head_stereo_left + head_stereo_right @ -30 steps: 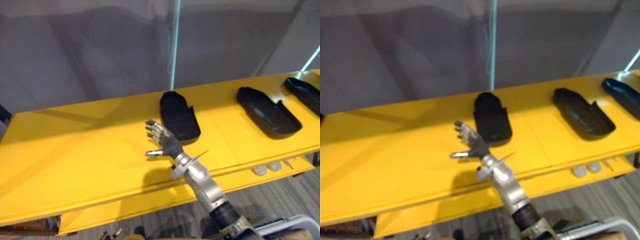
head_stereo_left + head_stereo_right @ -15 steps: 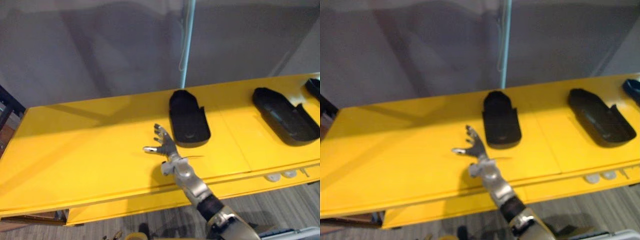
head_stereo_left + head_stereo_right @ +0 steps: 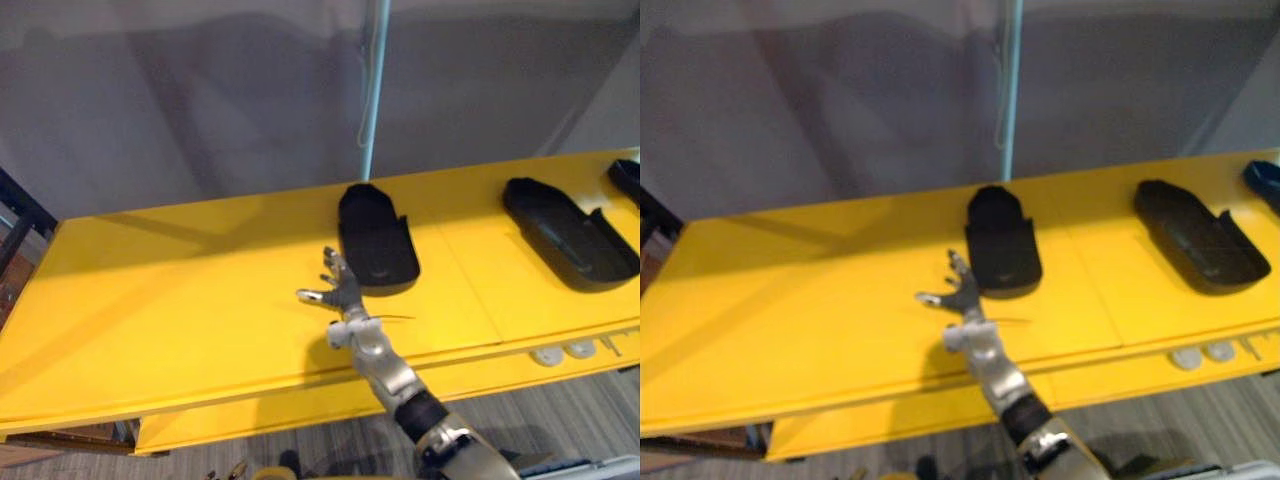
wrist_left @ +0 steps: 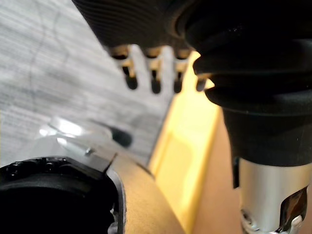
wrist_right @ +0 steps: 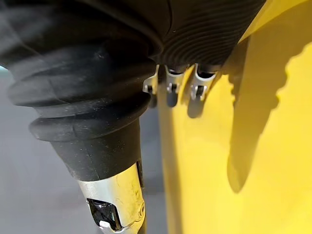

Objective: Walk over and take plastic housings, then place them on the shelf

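Note:
Three black plastic housings lie on the yellow shelf (image 3: 180,290): one at the middle (image 3: 378,240), one to the right (image 3: 568,232), and a third cut off at the far right edge (image 3: 628,178). My right hand (image 3: 340,290) stretches over the shelf just in front and to the left of the middle housing, fingers spread and straight, holding nothing. In the right wrist view its fingers (image 5: 168,92) hang above the yellow surface (image 5: 253,146). My left hand (image 4: 153,78) hangs low beside the shelf's yellow edge, fingers straight and empty.
A light blue pole (image 3: 372,90) rises behind the shelf in front of a grey wall. A lower yellow ledge carries small round parts (image 3: 562,352) at the right. The shelf's left half is bare yellow. Grey floor runs along the near edge.
The whole view has shifted with the camera. My right hand has drawn slightly closer to the middle housing's near left corner, still open. The housings have not moved.

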Robot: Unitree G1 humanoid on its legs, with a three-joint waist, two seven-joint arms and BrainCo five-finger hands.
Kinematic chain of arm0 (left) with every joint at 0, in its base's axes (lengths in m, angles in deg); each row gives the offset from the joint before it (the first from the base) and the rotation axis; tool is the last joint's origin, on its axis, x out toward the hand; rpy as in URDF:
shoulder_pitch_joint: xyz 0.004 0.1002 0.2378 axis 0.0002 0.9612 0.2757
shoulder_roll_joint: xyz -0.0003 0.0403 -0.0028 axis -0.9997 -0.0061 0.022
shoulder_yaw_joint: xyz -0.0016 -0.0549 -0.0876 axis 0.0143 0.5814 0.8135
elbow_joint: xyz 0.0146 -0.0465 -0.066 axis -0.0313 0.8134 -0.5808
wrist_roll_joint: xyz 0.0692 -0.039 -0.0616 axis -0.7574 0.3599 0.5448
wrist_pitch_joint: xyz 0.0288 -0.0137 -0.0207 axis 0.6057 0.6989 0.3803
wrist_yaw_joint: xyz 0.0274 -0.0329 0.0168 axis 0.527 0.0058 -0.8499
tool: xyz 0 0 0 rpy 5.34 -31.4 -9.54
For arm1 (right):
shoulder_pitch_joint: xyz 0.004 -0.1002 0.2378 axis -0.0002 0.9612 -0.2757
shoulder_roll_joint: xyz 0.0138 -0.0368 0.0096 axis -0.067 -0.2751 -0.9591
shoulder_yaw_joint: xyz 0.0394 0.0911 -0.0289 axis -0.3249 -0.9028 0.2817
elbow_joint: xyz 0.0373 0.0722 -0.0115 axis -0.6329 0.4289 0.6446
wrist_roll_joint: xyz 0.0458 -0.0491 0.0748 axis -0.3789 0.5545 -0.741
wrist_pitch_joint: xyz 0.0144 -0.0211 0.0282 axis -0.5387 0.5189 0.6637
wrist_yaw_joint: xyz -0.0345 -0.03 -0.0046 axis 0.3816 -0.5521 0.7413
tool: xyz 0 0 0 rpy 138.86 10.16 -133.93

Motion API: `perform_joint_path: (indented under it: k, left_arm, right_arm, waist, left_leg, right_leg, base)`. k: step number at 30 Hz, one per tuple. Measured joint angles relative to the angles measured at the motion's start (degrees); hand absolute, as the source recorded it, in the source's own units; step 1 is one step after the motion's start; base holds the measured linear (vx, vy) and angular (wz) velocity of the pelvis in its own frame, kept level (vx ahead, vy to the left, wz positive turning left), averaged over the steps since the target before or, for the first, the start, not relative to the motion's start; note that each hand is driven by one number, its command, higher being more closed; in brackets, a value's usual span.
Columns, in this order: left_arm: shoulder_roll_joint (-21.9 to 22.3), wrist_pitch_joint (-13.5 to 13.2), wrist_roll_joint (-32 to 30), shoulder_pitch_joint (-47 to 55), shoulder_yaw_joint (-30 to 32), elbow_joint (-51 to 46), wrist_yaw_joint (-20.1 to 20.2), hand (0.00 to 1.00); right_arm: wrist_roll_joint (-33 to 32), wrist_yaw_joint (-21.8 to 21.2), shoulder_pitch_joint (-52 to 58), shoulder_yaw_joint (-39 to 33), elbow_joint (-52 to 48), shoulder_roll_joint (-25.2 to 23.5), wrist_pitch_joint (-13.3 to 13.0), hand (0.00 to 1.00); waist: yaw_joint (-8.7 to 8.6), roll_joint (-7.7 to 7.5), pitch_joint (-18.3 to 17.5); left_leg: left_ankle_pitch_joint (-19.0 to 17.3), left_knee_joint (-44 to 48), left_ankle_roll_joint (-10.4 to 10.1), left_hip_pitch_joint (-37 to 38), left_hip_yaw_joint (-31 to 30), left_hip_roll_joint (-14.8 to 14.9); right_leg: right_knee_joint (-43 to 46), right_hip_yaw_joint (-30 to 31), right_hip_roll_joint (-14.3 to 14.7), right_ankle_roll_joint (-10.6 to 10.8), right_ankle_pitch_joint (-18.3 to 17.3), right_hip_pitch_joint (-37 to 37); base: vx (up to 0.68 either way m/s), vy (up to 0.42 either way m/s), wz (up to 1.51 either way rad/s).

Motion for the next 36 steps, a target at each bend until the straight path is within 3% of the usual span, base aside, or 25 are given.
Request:
perform_joint_path:
  k: [13, 17, 23, 25, 28, 32, 35, 36]
  left_arm:
    - [0.0, 0.18, -0.01, -0.01, -0.09, -0.15, 0.02, 0.0]
    - [-0.04, 0.23, -0.05, 0.0, -0.23, -0.16, 0.04, 0.0]
    - [0.02, 0.27, -0.97, -0.13, 0.24, -0.13, 0.32, 0.0]
    - [-0.02, 0.22, -1.45, -0.35, 0.66, 0.04, 0.46, 0.0]
    - [-0.05, 0.39, -2.75, -0.98, 1.94, 0.31, 0.47, 0.0]
    - [-0.25, 0.49, -3.22, -1.84, 2.69, 2.01, 0.39, 0.0]
    - [-1.83, 0.49, -3.41, -2.02, 2.63, 2.33, -0.79, 0.0]
    - [-1.92, 0.5, -3.41, -2.08, 2.48, 2.33, -1.5, 0.0]
  right_arm:
    - [-0.04, -0.58, 0.3, -0.37, -0.02, -0.01, -0.67, 0.0]
    - [-0.97, -6.57, 0.63, -0.59, -0.02, 0.0, -1.85, 0.0]
    - [-5.69, -21.0, 0.61, 5.04, -0.19, 0.16, -2.33, 0.0]
    - [-10.26, -27.37, 0.61, 8.75, -1.96, 0.41, -2.2, 0.0]
    - [-15.21, -32.87, 0.62, 11.39, -9.35, 1.35, -2.07, 0.0]
    - [-18.74, -34.88, 0.83, 10.86, -21.62, 4.19, -2.13, 0.0]
    - [-22.37, -34.29, 4.99, 2.29, -32.49, 6.99, -2.42, 0.0]
    - [-23.18, -33.16, 7.69, -3.81, -36.32, 7.84, -2.66, 0.0]
  waist:
    - [-0.02, 0.11, 0.07]
    - [-0.04, 0.15, 0.09]
    - [0.02, 0.13, 0.08]
    - [0.03, 0.08, 0.05]
    - [0.03, -0.17, 0.0]
    - [-0.11, -1.34, -1.05]
    - [-1.42, -3.6, -2.28]
    - [-1.69, -4.32, -2.75]
  left_leg:
    - [-0.05, 0.0, -0.08, 0.08, 0.25, 0.25]
    - [-0.08, 0.0, -0.11, 0.09, 0.34, 0.29]
    - [-0.15, 0.0, -0.17, 0.08, 0.37, 0.36]
    - [-0.21, 0.0, -0.2, 0.06, 0.37, 0.38]
    - [-0.35, -0.01, -0.14, 0.02, 0.43, 0.4]
    - [-0.58, -0.01, -0.3, -0.51, 1.81, 0.95]
    - [-0.39, 0.03, -0.52, -0.85, 2.74, 1.4]
    - [-0.34, 0.06, -0.58, -0.38, 3.5, 1.54]
  right_leg:
    - [-0.02, 0.26, 0.0, -0.03, -0.02, -0.01]
    - [-0.02, 0.37, 0.0, -0.04, -0.02, -0.01]
    - [-0.01, 0.41, 0.03, -0.07, -0.04, 0.0]
    - [-0.01, 0.41, 0.02, -0.11, -0.07, 0.0]
    - [-0.01, 0.49, 0.01, -0.13, -0.08, 0.0]
    - [0.36, 1.86, 0.07, -0.26, -0.14, -1.34]
    - [1.09, 3.4, 0.49, -0.6, -0.05, -2.84]
    - [1.08, 4.41, 0.64, -0.9, 0.15, -2.84]
  base:
    - [0.0, 0.0, 0.0]
    - [0.0, 0.0, 0.0]
    - [0.0, 0.0, 0.0]
    - [0.0, 0.0, 0.0]
    - [0.0, 0.0, 0.0]
    - [0.0, 0.002, -0.15]
    - [0.05, -0.003, -0.18]
    - [0.03, 0.008, -0.2]
